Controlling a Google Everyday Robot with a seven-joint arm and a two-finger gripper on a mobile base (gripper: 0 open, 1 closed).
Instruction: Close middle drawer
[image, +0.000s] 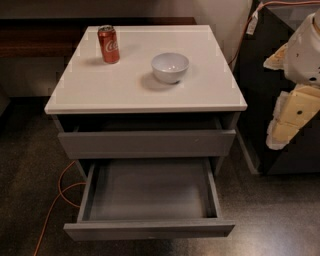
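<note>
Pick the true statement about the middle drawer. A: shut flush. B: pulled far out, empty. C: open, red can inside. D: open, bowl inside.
B: the middle drawer stands pulled far out, its grey inside bare; the gripper is off at the right edge, not touching it.

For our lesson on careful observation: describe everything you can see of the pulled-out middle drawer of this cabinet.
The middle drawer is a wide, shallow grey tray with a plain, handleless front panel; it looks like painted wood or laminate. It stands pulled far out towards the camera, level, below the slightly open upper drawer. Low side walls run back into the cabinet. Its inside holds nothing. Nothing touches it from outside; the claw hangs off to the right, apart from it.
</note>
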